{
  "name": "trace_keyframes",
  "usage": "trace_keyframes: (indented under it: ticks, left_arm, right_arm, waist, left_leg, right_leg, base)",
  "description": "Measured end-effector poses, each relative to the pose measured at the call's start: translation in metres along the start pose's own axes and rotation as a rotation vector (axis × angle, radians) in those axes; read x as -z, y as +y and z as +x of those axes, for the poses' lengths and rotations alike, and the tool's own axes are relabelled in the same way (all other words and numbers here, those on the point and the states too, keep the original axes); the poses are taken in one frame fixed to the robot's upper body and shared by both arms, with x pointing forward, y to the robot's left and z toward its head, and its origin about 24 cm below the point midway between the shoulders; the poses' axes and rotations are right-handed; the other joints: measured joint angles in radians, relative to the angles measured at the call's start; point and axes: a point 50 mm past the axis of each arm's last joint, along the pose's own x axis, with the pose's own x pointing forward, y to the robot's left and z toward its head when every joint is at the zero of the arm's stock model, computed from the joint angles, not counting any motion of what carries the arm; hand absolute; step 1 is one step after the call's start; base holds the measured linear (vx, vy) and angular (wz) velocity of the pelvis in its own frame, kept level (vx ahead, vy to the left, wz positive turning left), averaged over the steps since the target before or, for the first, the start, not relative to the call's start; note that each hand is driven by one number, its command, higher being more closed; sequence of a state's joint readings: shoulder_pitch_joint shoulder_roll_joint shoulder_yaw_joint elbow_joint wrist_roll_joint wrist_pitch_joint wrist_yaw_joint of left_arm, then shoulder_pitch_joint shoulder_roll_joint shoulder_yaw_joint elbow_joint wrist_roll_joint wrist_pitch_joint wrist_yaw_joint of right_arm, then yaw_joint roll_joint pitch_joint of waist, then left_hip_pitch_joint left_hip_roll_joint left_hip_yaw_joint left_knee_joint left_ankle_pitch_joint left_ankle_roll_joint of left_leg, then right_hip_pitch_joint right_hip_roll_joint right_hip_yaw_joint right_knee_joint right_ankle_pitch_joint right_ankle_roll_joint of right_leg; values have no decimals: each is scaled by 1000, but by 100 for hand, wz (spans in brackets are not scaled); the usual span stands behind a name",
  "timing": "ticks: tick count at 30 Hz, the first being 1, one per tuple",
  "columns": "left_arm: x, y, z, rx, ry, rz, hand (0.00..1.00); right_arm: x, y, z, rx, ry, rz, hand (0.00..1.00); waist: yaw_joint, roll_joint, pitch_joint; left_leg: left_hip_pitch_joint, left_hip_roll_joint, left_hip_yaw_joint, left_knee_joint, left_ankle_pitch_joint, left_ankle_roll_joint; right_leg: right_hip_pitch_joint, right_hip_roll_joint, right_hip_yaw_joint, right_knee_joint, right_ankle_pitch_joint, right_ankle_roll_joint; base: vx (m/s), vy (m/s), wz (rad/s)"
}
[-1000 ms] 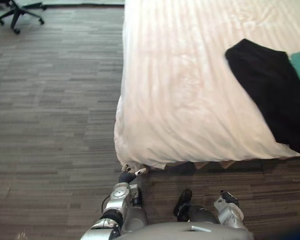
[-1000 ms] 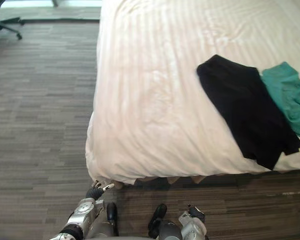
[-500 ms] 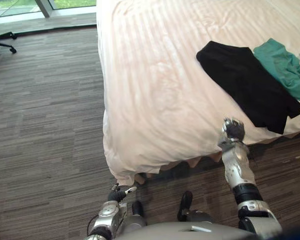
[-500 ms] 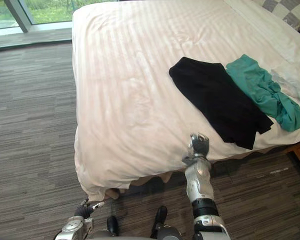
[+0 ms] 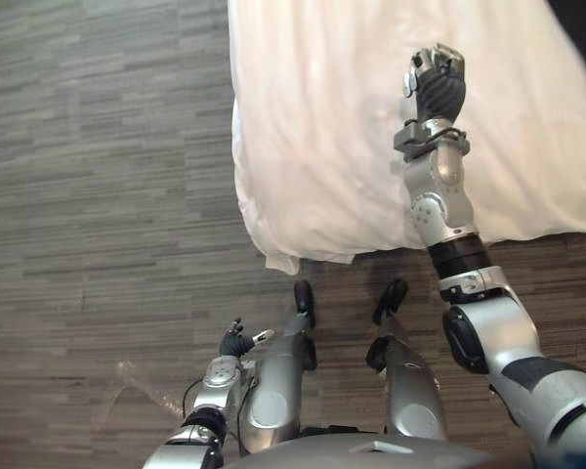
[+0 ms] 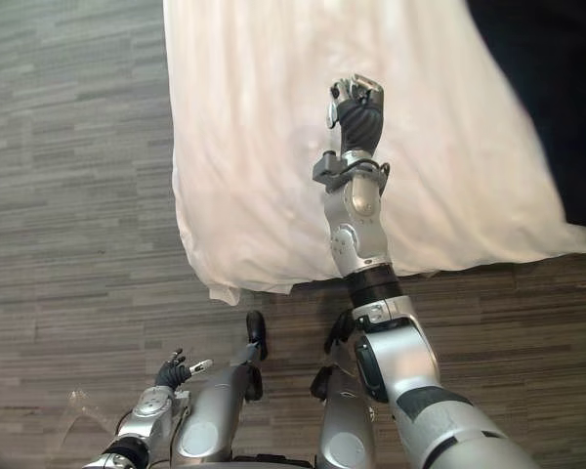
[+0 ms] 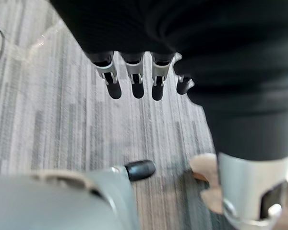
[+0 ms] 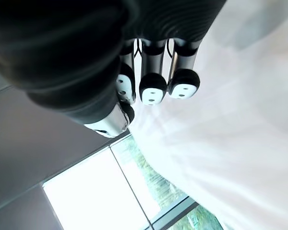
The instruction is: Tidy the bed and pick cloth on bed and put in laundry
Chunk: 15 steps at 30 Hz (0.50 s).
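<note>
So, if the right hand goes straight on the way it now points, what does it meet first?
Probably the white striped bed cover under the right hand; its height is unclear. The black cloth lies to its right.

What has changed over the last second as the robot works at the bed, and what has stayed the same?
The right hand rose from low near the floor and reached forward over the white bed cover, fingers curled, holding nothing. The view also shifted because the camera moved. The left hand stayed low and open, and the black cloth stayed where it lay, untouched.
</note>
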<state>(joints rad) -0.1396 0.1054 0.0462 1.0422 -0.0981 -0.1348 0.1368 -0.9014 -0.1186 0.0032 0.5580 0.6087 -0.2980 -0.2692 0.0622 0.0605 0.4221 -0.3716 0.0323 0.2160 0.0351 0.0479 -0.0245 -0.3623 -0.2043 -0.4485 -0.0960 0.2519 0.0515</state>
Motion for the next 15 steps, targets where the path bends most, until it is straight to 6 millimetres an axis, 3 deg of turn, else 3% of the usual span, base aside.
trace_keyframes:
  ticks: [2,6,15]
  left_arm:
    - [-2,1,1,-5,-10,-8,0]
    - [-3,0,1,-12,-13,-35,0]
    - [-24,-13,4,18,-72,-116,0]
  right_arm:
    - [-4,-1,-3,-21,-47,25,100]
    - [8,-3,-15,-40,-35,44,100]
    - [38,-37,-46,18,60,57,100]
  waist:
    - [-2,2,13]
    - [-20,4,13]
    - [-77,-8,7]
  left_leg:
    - [-20,-8,20,4,-2,3]
    - [-24,-14,62,21,-23,11]
    - [45,-3,152,47,-66,15]
  right_leg:
    - [-30,-9,22,0,7,3]
    - [-49,-17,65,1,11,9]
    - [-23,-15,134,19,6,8]
  base:
    - [27,87,-15]
    - [25,63,-26]
    - [39,15,-25]
